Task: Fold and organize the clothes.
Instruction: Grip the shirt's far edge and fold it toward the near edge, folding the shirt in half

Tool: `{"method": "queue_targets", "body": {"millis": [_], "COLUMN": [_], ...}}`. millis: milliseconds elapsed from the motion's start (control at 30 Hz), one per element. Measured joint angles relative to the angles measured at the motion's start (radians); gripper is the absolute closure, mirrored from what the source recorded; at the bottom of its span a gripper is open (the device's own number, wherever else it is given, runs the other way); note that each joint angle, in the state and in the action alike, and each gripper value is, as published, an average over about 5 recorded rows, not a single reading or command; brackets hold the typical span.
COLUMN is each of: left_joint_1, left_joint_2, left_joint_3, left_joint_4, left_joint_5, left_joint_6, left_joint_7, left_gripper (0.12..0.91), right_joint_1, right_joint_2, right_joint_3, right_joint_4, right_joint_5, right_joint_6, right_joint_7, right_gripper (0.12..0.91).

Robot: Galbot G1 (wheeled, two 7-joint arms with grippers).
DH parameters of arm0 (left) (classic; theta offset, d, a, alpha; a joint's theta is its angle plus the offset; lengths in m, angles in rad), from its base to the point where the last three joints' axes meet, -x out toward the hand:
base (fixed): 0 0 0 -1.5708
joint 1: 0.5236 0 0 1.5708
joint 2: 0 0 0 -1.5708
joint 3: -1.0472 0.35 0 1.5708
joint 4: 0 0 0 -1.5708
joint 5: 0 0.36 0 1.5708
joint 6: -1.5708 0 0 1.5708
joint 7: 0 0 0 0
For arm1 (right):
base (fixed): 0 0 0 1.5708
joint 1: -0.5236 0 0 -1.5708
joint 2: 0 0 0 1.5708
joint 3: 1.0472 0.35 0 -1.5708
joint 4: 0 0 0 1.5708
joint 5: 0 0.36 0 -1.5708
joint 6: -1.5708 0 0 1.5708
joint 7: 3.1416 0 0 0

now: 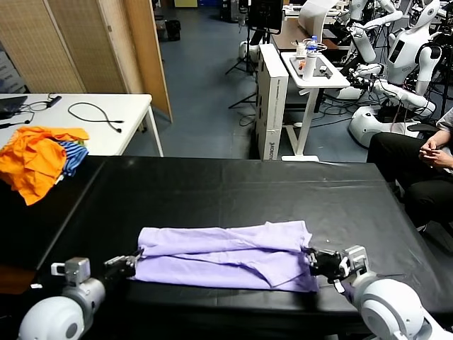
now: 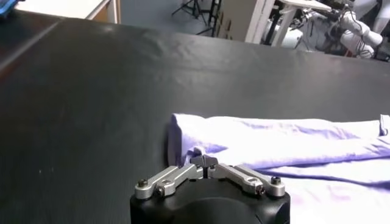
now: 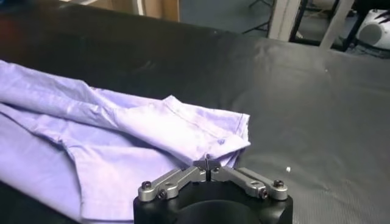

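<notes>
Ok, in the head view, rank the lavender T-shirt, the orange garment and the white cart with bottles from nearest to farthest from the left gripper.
1. Lavender T-shirt: at the left gripper, which is shut on its near-left edge.
2. Orange garment: far left of the table.
3. White cart: beyond the table, to the right.

A black table [image 1: 212,191] carries the work. A pale lavender T-shirt [image 1: 226,256] lies flat on it near the front edge, folded lengthwise into a long band running left to right. At the far left corner, a bright orange garment [image 1: 35,159] sits in a crumpled heap with a blue-striped cloth [image 1: 73,156] tucked against it.
</notes>
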Motion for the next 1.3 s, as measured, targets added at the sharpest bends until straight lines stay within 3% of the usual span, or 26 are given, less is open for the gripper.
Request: {"method": "queue_targets", "body": {"millis": [67, 167, 267, 400, 500, 633, 933, 1300], "left_joint_1": [0.004, 0.004, 0.003, 0.002, -0.010, -0.041, -0.149, -0.236], "left_joint_2": [-0.005, -0.008, -0.006, 0.005, 0.011, 0.019, -0.006, -0.035], "left_joint_3": [0.001, -0.001, -0.012, -0.035, -0.061, -0.091, -0.045, 0.036], "left_joint_4": [-0.006, -0.013, -0.021, -0.027, -0.021, 0.005, 0.075, 0.165], "left_joint_5": [0.012, 0.030, 0.038, 0.042, 0.030, -0.002, -0.048, -0.056], "left_joint_6": [0.004, 0.006, 0.006, 0.006, 0.003, -0.003, -0.009, -0.002], "left_joint_7": [0.000, -0.001, -0.006, -0.010, -0.015, -0.025, -0.037, -0.043], "left_gripper": [0.884, 0.841, 0.694, 0.430, 0.253, 0.135, 0.123, 0.123], "right_joint_1": [-0.010, -0.026, -0.046, -0.068, -0.063, -0.017, 0.132, 0.237], "right_joint_2": [0.002, 0.004, 0.006, 0.016, 0.026, 0.048, 0.127, 0.196], "right_joint_3": [0.007, 0.022, 0.046, 0.087, 0.113, 0.109, 0.039, -0.018], "right_joint_4": [0.008, 0.022, 0.044, 0.079, 0.097, 0.074, -0.113, -0.248], "right_joint_5": [-0.002, 0.001, 0.012, 0.037, 0.061, 0.066, 0.063, 0.089], "right_joint_6": [0.000, 0.000, 0.000, 0.000, 0.000, 0.000, 0.083, 0.096], "right_joint_7": [0.002, 0.001, 0.001, 0.002, 0.003, 0.021, 0.063, 0.086], "right_gripper": [0.829, 0.672, 0.483, 0.235, 0.139, 0.120, 0.118, 0.118]}}
